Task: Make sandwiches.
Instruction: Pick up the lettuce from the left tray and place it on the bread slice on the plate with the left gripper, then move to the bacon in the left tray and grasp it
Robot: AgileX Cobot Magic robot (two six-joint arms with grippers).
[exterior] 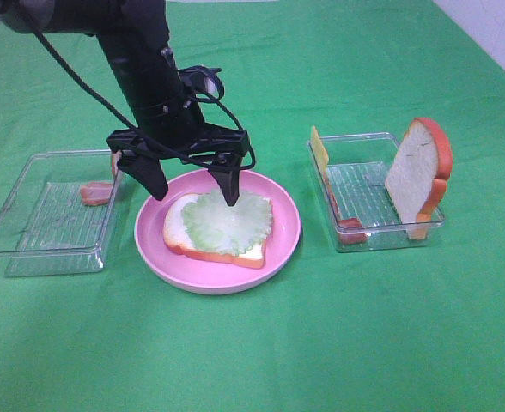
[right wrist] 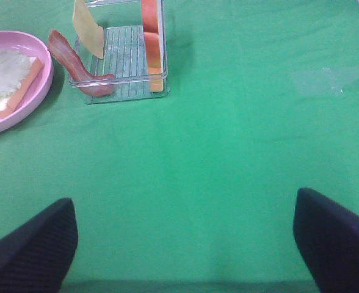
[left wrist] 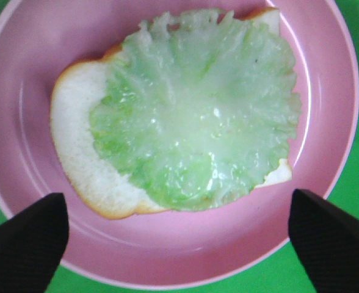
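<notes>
A white bread slice (exterior: pixel 244 249) with orange-brown crust lies on the round pink plate (exterior: pixel 282 232), and a pale green lettuce leaf (exterior: pixel 222 223) is spread on top of it. My left gripper (exterior: pixel 194 187) hovers just above the leaf, open and holding nothing. Its wrist view looks straight down on the lettuce (left wrist: pixel 198 110), the bread (left wrist: pixel 82 165) and the plate (left wrist: pixel 27 67), with my left gripper (left wrist: pixel 176 244) spread wide. My right gripper (right wrist: pixel 182 250) is open over bare green cloth, with the plate (right wrist: pixel 42 85) farther off.
A clear tray (exterior: pixel 29 232) left of the plate holds a meat strip (exterior: pixel 96 193). The clear tray (exterior: pixel 381 227) on the right holds a yellow cheese slice (exterior: pixel 319 150), an upright bread slice (exterior: pixel 420 172) and a meat strip (exterior: pixel 349 226). Green cloth covers the table.
</notes>
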